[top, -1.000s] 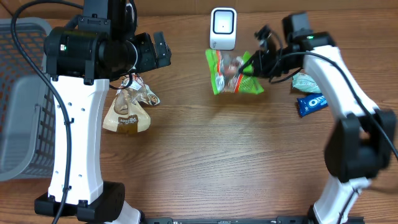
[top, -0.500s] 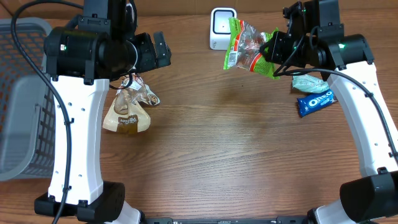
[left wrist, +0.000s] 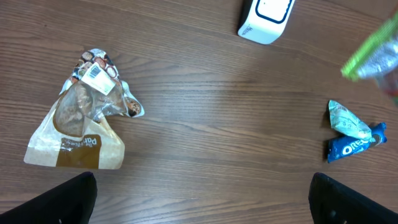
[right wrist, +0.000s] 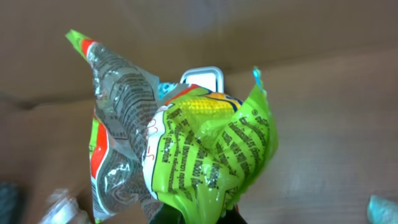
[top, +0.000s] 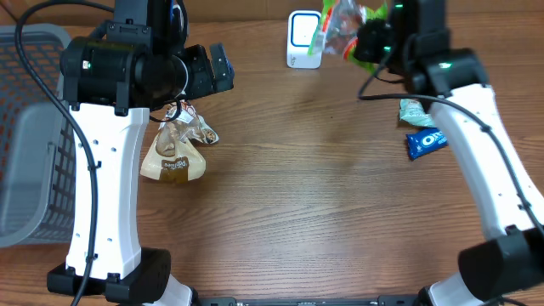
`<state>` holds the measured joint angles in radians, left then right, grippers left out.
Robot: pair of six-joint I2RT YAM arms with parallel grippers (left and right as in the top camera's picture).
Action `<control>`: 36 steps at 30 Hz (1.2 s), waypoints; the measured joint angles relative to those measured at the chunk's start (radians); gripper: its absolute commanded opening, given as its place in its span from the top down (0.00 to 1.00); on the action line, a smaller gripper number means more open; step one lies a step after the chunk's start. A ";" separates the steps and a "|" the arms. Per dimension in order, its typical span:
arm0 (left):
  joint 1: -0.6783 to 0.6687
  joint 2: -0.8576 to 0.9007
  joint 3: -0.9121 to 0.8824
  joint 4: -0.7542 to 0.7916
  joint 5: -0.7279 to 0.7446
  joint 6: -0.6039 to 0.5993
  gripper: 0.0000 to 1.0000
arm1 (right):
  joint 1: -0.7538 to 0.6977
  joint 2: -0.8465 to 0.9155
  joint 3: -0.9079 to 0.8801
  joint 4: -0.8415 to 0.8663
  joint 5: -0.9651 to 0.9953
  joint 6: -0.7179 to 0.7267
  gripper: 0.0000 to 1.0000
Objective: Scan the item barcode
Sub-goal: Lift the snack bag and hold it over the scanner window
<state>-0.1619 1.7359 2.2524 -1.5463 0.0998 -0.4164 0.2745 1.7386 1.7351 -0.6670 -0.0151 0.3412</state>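
- Right gripper (top: 370,38): clamped shut on the lower edge of the green snack bag (top: 340,21), which it holds above the desk (top: 323,212) at the top centre of the overhead frame.
- Green snack bag: crumpled, its printed side towards the wrist camera; just right of the white scanner (top: 303,38) and partly covering it in the right wrist view.
- Left gripper (left wrist: 202,205): spread wide and holding nothing, above the upper left part of the desk.
- Brown paper bag (top: 174,149): flat on the desk, left of centre.
- Blue cookie pack (top: 427,140) and pale green packet (top: 418,110): touching, at the right edge.
- Grey basket (top: 34,38): far left of the frame.
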 measured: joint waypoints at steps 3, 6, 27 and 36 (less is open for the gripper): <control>0.000 0.000 0.000 0.000 0.000 0.000 0.00 | 0.073 0.069 0.000 0.145 0.166 -0.075 0.96; 0.000 0.000 0.000 0.001 0.000 0.000 0.00 | 0.136 0.164 0.000 0.322 0.336 -0.209 0.96; 0.000 0.000 0.000 0.000 0.000 0.000 0.00 | 0.194 0.528 -0.003 1.246 0.754 -1.059 0.96; 0.000 0.000 0.000 0.001 0.000 0.000 0.00 | 0.185 0.635 -0.003 1.348 0.607 -1.344 0.96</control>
<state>-0.1619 1.7359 2.2524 -1.5455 0.0998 -0.4168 0.4595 2.3737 1.7317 0.6807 0.5915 -1.0031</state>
